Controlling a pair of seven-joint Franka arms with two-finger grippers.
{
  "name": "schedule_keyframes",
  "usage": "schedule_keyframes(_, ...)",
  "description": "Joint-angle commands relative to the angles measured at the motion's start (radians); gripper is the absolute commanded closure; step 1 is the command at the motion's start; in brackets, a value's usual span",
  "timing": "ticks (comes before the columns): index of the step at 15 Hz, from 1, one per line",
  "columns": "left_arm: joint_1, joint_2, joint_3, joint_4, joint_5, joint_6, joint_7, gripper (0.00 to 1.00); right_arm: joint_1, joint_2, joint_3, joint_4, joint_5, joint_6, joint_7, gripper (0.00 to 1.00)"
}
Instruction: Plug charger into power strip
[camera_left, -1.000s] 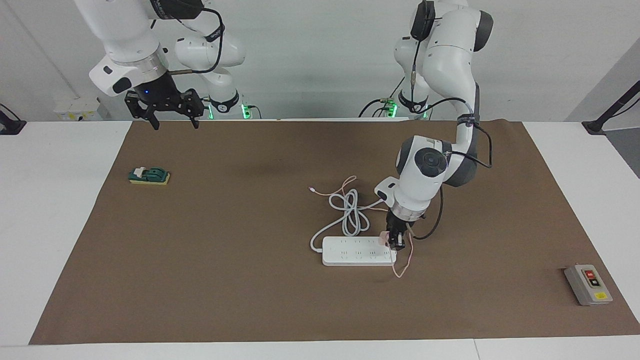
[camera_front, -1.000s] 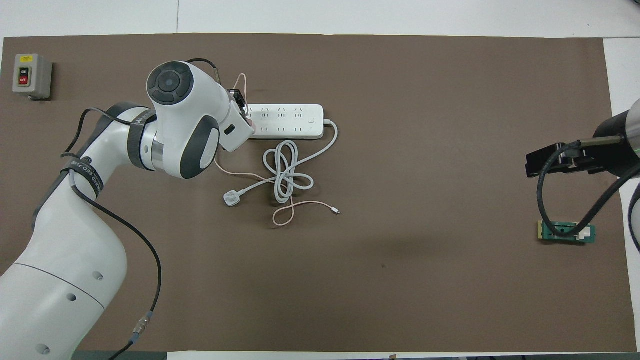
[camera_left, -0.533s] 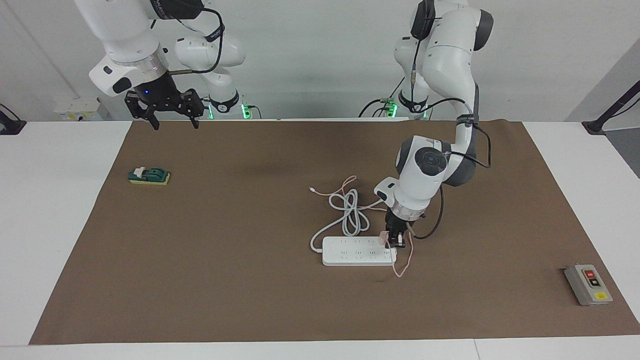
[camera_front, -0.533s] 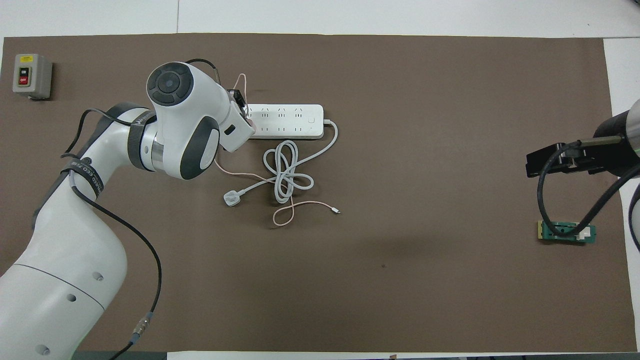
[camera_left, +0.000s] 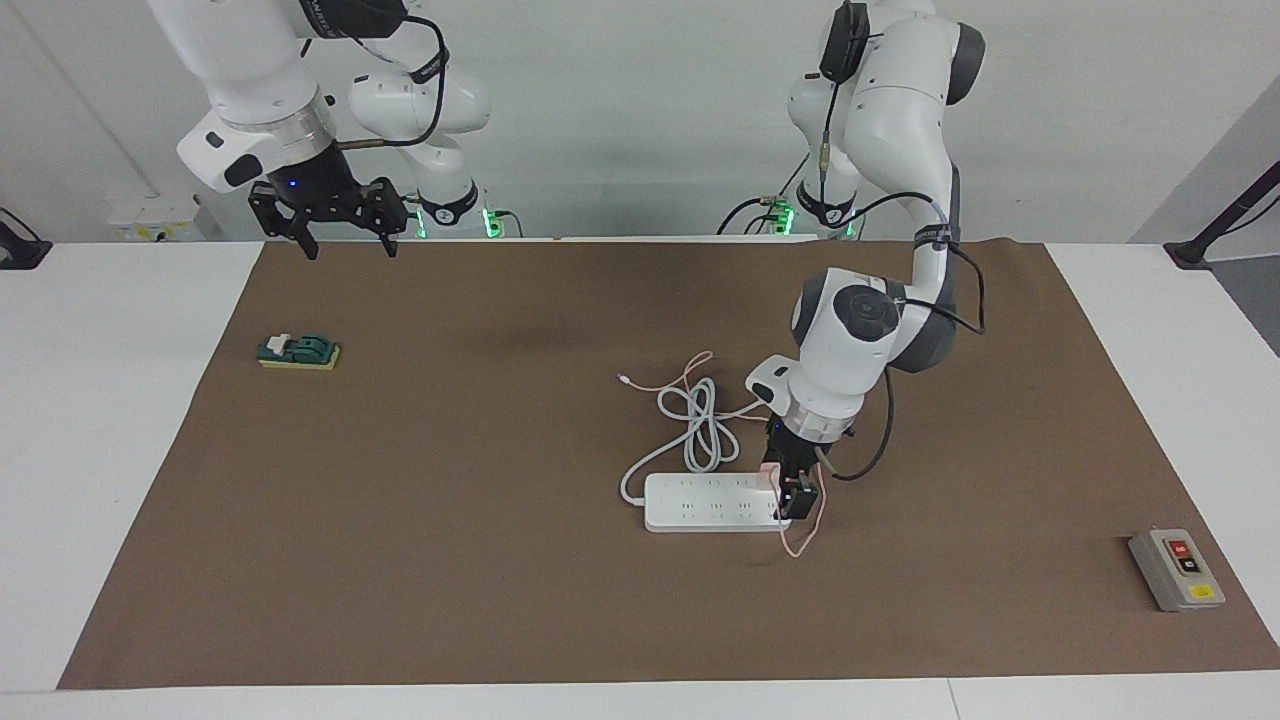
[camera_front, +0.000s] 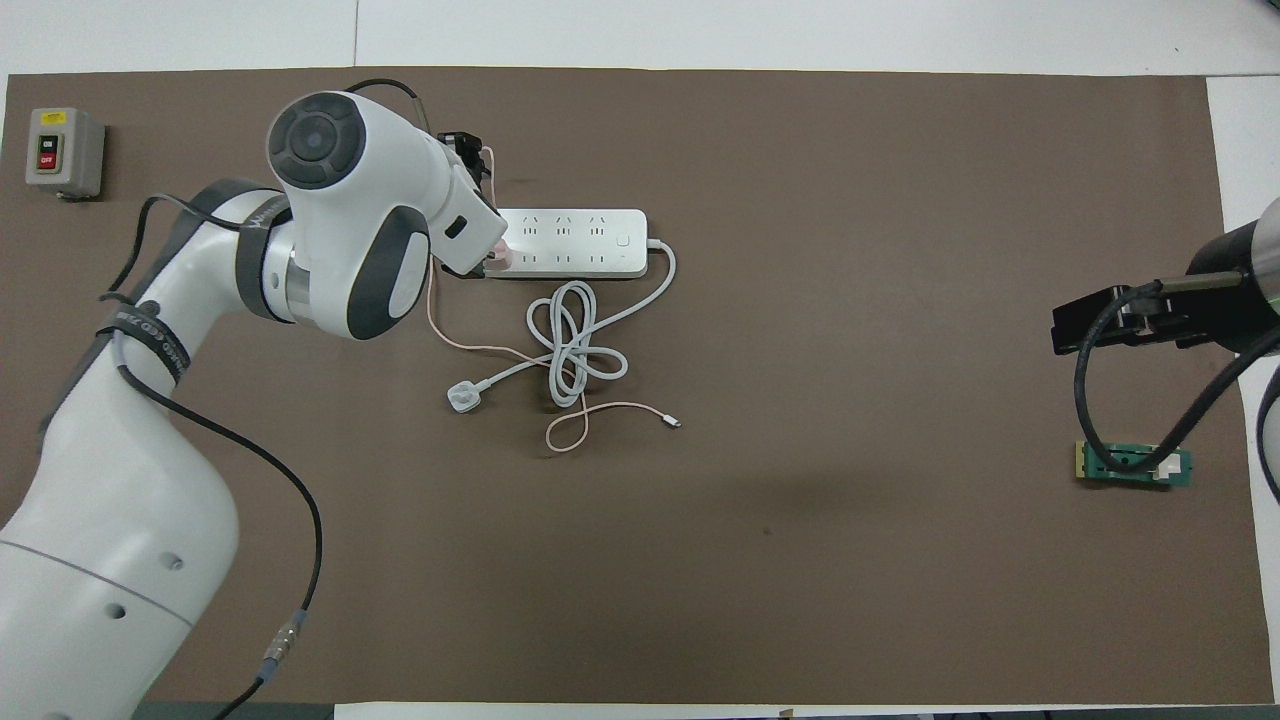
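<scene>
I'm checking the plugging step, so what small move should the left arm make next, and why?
Probably lift the left tool straight up: it stands open at the power strip's end, where the charger already appears seated.

I count a brown mat (camera_left: 450, 560) covering most of the white table (camera_left: 110, 400). At the left arm's end of it, among the things farthest from the robots, sits a grey switch box (camera_left: 1176, 569) with red, black and yellow markings. At the right arm's end, nearer the robots, I log a green knife switch on a yellow base (camera_left: 298, 352).
</scene>
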Motion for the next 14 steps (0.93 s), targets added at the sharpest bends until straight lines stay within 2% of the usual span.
schedule_keyframes(1,0.082,-0.149,-0.004,-0.019,-0.01,-0.138,-0.006,0.0,-0.017,-0.019,0.009,-0.021,0.017,0.011,0.011,0.0)
schedule_keyframes(4,0.139,-0.25,-0.001,-0.01,-0.027,-0.229,-0.056,0.0,-0.017,-0.019,0.009,-0.021,0.017,0.011,0.011,0.0)
schedule_keyframes(8,0.21,-0.375,0.0,-0.011,-0.021,-0.419,-0.278,0.0,-0.017,-0.019,0.009,-0.021,0.017,0.011,0.011,0.0)
schedule_keyframes(11,0.272,-0.401,-0.002,-0.011,-0.021,-0.603,-0.659,0.0,-0.017,-0.019,0.009,-0.021,0.017,0.011,0.011,0.0)
schedule_keyframes(14,0.286,-0.418,0.0,-0.016,-0.021,-0.642,-1.074,0.0,-0.017,-0.019,0.009,-0.021,0.017,0.011,0.011,0.0)
